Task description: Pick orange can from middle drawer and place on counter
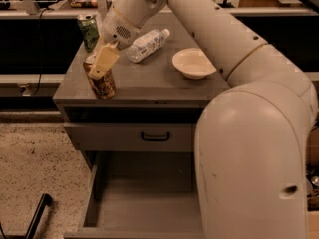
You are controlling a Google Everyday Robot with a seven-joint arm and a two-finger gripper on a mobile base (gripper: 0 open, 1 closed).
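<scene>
The orange can (103,85) stands upright on the counter (149,83), near its front left corner. My gripper (98,67) reaches down from the arm above and is shut around the can's upper part. One cream finger (105,60) lies across the can's front, and the other is hidden behind the can. The can's base looks to be touching the counter top. The middle drawer (144,205) is pulled out below and its grey floor is bare.
A green patterned can (88,31) stands at the counter's back left. A clear plastic bottle (145,45) lies on its side behind the gripper. A white bowl (193,62) sits to the right. The top drawer front (129,137) with a dark handle is closed. My arm fills the right side.
</scene>
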